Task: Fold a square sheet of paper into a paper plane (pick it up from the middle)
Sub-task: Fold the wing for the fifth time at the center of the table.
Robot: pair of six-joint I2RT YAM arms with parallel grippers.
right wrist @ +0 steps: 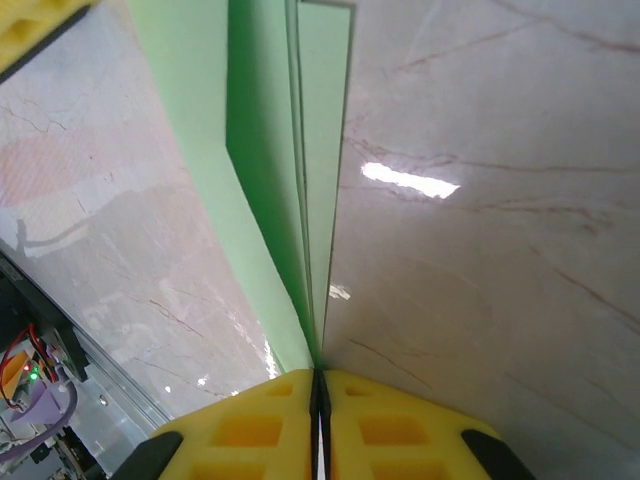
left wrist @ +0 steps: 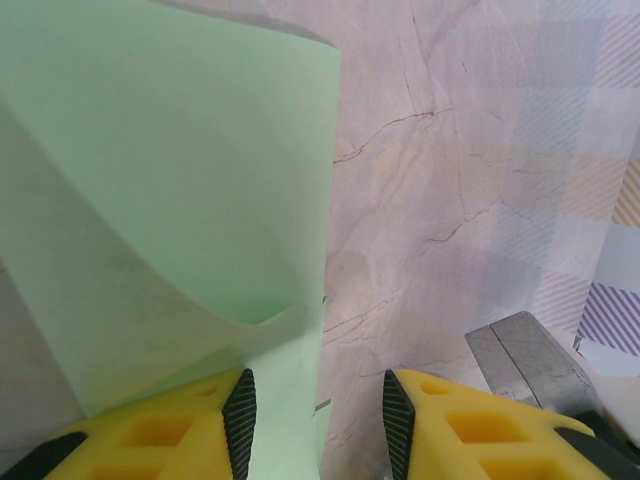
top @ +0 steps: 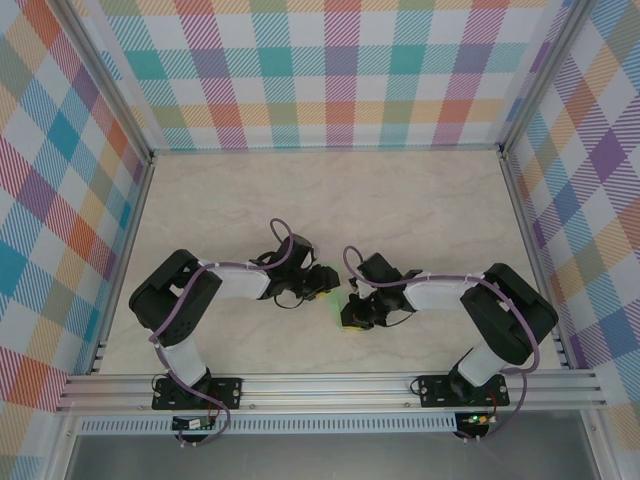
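Top view: both arms are bent in toward frame centre. Left gripper (top: 312,280) and right gripper (top: 352,315) sit close together, the left one slightly higher in the frame. I only get a sliver of the green sheet (top: 330,287) between them, the wrists cover the rest. Can't read either jaw opening from here. Pale marbled table (top: 400,200), plaid walls (top: 300,70) on three sides, aluminium rail (top: 330,390) along the bottom

Left wrist: left gripper (left wrist: 318,430) at the bottom edge, jaws part-way apart, with a clear gap between the black pads (left wrist: 240,420). The green sheet (left wrist: 150,200) takes the left half of the frame, curled and standing up off the table. A strip of it drops into the gap and lies against the pad on the left of the frame. The pad on the right is clear of it, so I see no pinch here. Bare table on the right, metal bracket (left wrist: 525,360) lower right

Right wrist: right gripper (right wrist: 320,400) at bottom centre, jaws nearly closed with a narrow gap, clamped on the green sheet (right wrist: 265,150). Several layers of it run from the top of the frame and converge into the fingertips, edge-on to the camera. Table with a light glare (right wrist: 410,180) on the right, a board with small lit LEDs (right wrist: 25,370) lower left
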